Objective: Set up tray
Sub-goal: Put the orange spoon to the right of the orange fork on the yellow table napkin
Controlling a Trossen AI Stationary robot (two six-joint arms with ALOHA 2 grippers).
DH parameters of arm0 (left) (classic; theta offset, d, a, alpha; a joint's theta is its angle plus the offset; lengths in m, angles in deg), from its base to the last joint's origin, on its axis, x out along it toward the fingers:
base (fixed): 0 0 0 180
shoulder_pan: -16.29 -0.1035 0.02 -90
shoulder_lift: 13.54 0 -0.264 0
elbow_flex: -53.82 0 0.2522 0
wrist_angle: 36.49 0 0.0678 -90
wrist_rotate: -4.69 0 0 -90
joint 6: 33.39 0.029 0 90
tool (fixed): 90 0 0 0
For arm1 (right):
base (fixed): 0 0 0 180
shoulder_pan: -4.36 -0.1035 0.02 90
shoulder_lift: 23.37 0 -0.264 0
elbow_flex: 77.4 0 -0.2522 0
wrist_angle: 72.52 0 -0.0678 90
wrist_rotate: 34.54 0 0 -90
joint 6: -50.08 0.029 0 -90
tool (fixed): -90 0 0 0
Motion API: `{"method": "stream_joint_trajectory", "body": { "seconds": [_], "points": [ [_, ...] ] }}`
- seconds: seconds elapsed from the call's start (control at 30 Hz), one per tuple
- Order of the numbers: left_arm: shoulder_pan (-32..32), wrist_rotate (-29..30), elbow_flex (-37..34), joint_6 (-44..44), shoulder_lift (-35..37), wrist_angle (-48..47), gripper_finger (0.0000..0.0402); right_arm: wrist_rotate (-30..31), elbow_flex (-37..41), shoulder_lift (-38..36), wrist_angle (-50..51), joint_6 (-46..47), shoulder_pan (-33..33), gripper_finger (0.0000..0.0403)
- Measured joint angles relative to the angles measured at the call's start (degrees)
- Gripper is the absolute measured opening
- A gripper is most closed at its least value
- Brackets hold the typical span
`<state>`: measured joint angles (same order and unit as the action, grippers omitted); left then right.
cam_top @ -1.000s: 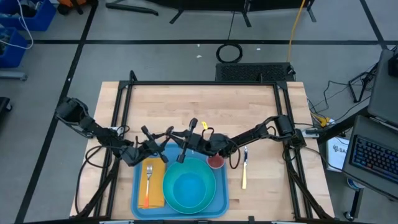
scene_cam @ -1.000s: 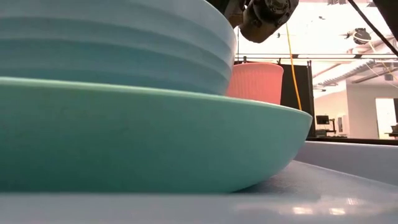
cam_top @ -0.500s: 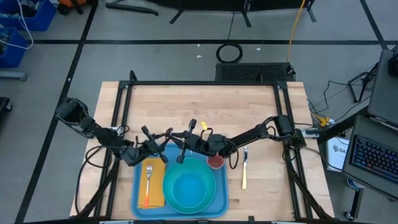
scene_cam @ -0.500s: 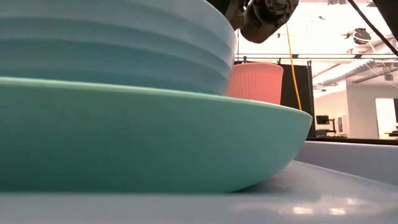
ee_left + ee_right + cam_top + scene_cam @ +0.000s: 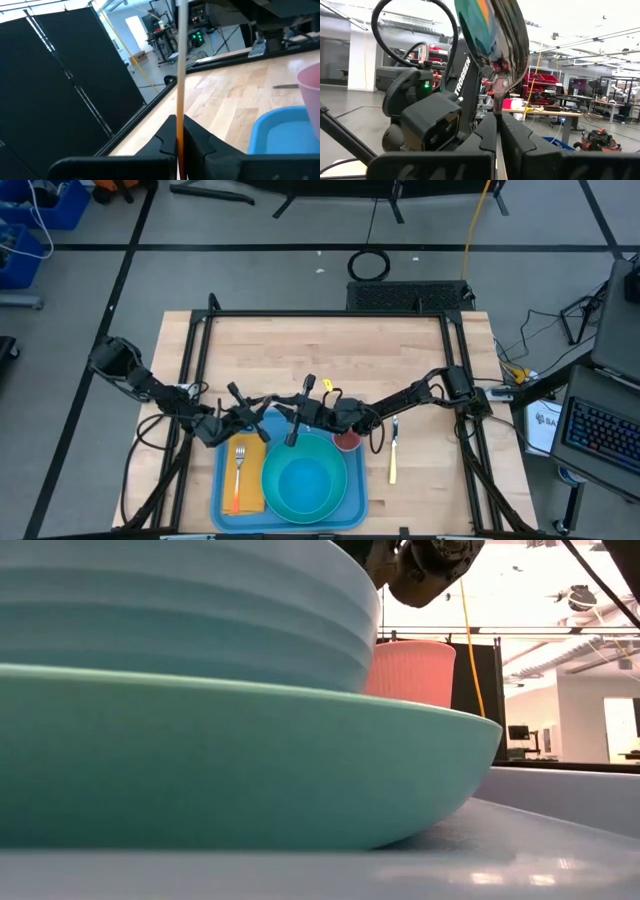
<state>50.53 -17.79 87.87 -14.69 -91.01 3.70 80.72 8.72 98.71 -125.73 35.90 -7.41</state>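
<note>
The only readable writing is the word "TROSSEN" (image 5: 461, 75), in white letters on the dark body of the left arm, seen from the right wrist view.

The table (image 5: 330, 350) is of light wood strips with a black frame around it. It stands on a grey floor with dark lines. Beyond it are black curtain panels (image 5: 55, 85), a yellow cable (image 5: 475, 225) and a keyboard (image 5: 605, 435) at 3 o'clock.

The tray (image 5: 355, 500) lies at 6 o'clock on the table. It holds a turquoise plate (image 5: 250, 760) with a bowl (image 5: 180, 610) on it. An orange napkin (image 5: 250, 485) with a fork (image 5: 239, 465) lies at 9 o'clock of the plate, and a red cup (image 5: 346, 440) stands at 2 o'clock.

Both grippers meet above the tray's 12 o'clock edge. The right gripper (image 5: 497, 130) is narrow and pinches the neck of a spoon (image 5: 495, 35). The left gripper (image 5: 179, 137) is narrow too, clamped on a thin orange and metal stem (image 5: 181, 75). I cannot tell if this stem belongs to the same spoon.
</note>
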Motion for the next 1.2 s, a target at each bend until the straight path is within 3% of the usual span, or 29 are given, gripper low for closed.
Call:
{"method": "stream_joint_trajectory", "body": {
  "seconds": [0.43,0.6,0.73,1.2],
  "points": [
    [2.6,-2.6,0.0,-0.3,0.0,-0.5,0.0003,-1.1,0.0,0.0,1.3,-1.7,-0.9,0.0016],
    [3.0,-3.0,0.0,-0.3,0.0,-0.7,0.0002,-6.0,0.0,0.0,2.3,-3.3,-0.8,0.0021],
    [3.0,-2.2,0.0,0.0,-0.1,-0.8,0.0001,-6.0,0.0,0.0,2.8,-4.0,-0.7,0.0031],
    [5.4,0.9,0.0,2.3,1.9,-0.6,0.0001,-5.6,-0.1,0.0,4.9,-9.0,-1.8,0.0131]
  ]
}}
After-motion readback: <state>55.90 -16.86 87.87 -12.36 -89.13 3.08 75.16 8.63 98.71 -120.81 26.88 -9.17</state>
